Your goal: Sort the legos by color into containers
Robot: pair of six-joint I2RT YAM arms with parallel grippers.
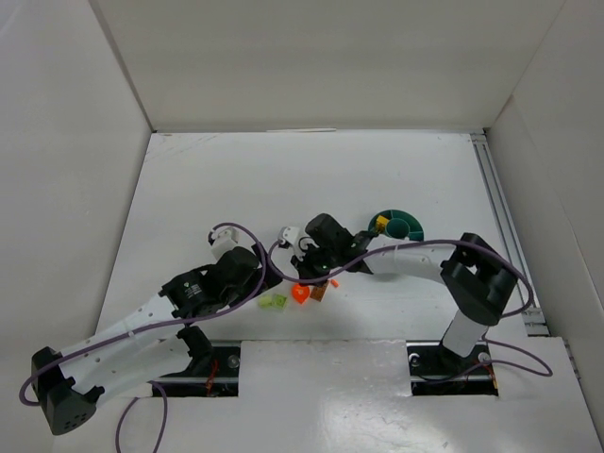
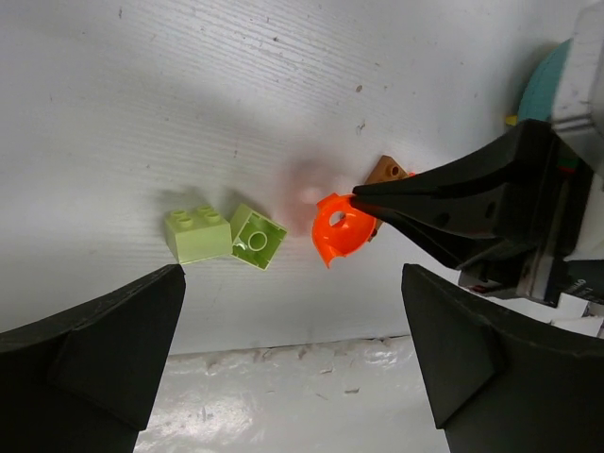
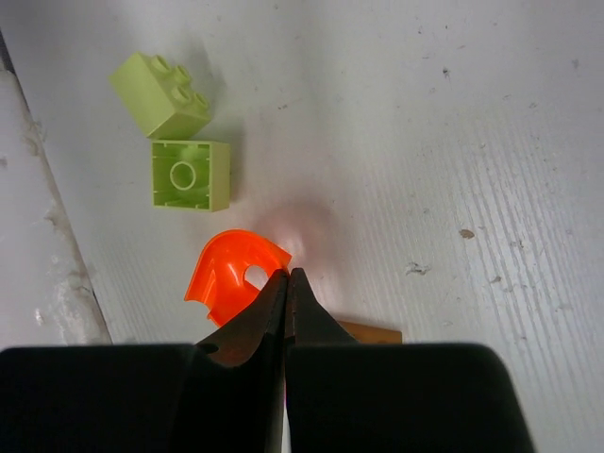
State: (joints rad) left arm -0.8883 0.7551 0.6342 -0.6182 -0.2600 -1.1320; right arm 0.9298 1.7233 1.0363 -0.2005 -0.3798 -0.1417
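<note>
Remotely, I logged the left gripper [image 2: 291, 283] spread wide and empty, short of two lime green bricks [image 2: 198, 234] lying on the table [image 2: 283, 75]. Just beside them, the right gripper [image 3: 287, 276] was pinched shut on the thin rim of the round orange piece [image 3: 226, 278], a brown brick [image 2: 387, 171] just behind. Risk noted: so shallow a hold could slip before reaching the teal bowl [image 1: 415, 228], well apart.

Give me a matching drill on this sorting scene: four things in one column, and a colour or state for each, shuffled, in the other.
Column one:
1. round piece
2. overturned brick
3. bowl
4. left gripper

Column two:
A. jaws wide open
B. teal
C. orange
D. lime green

Pairs: 1-C; 2-D; 3-B; 4-A
</note>
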